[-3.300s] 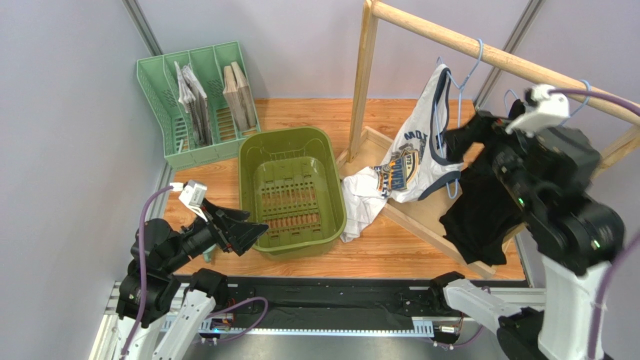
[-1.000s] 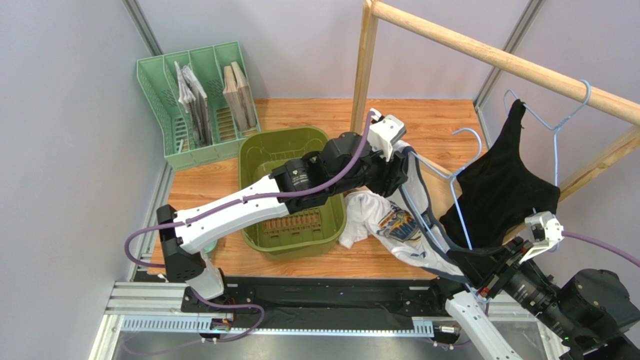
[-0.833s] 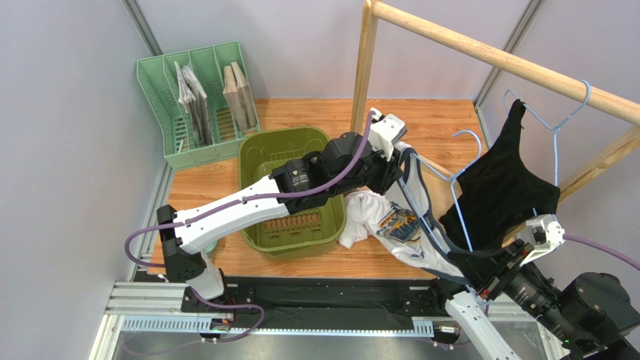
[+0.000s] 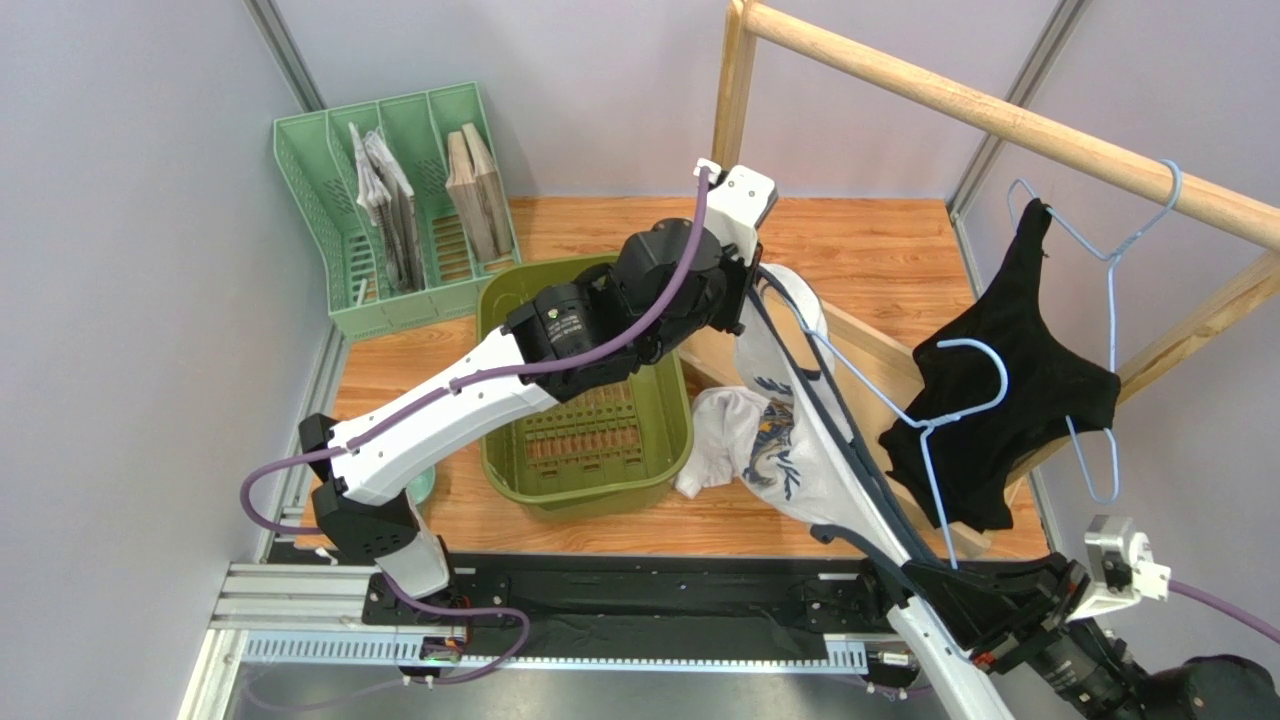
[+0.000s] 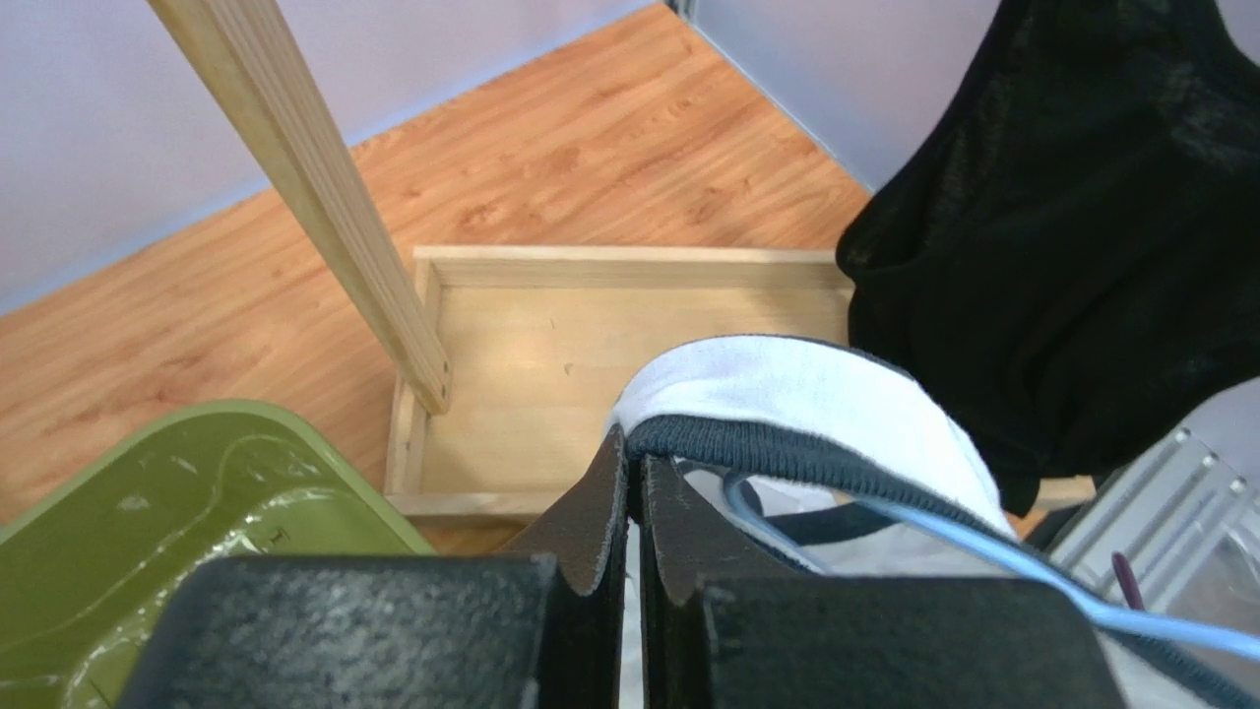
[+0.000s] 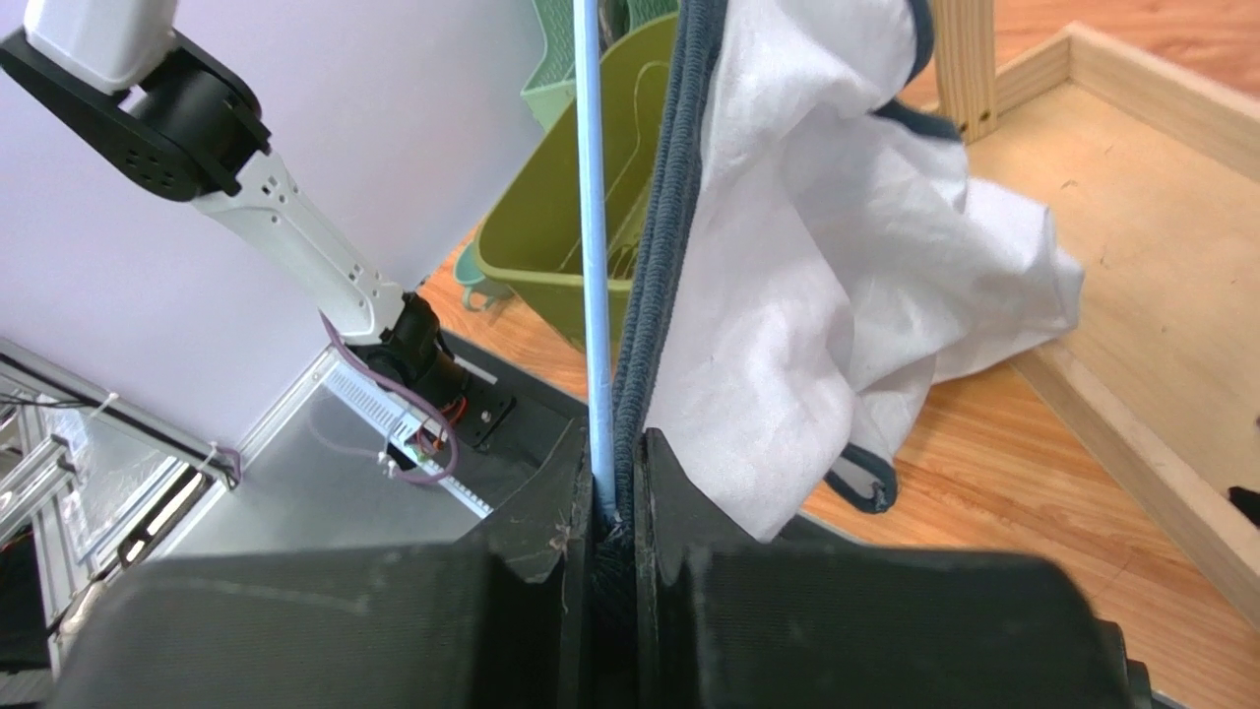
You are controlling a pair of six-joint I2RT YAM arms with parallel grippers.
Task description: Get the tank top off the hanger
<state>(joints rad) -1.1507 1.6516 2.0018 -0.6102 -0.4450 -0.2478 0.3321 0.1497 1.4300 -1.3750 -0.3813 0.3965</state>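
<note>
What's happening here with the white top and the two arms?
The left pincer is clamped on a strap of the white tank top, held up beside the wooden rack post. The right pincer, low at the near edge, grips the light blue hanger and the top's trim. The top is stretched between them; the hanger wire runs under the strap, so it is not off yet.

The file rack (image 4: 394,210) stands in the upper left of the top view, and the bin (image 4: 586,435) sits just below it toward the centre. The clothes rail (image 4: 977,113) crosses the upper right, with a garment (image 4: 1007,375) hanging from it at the right. The tank top (image 4: 781,450) stretches diagonally from the left gripper (image 4: 747,300), beside the bin's upper right corner, down to the right gripper (image 4: 935,588) at lower right. Its hanger (image 4: 962,360) runs alongside.
</note>
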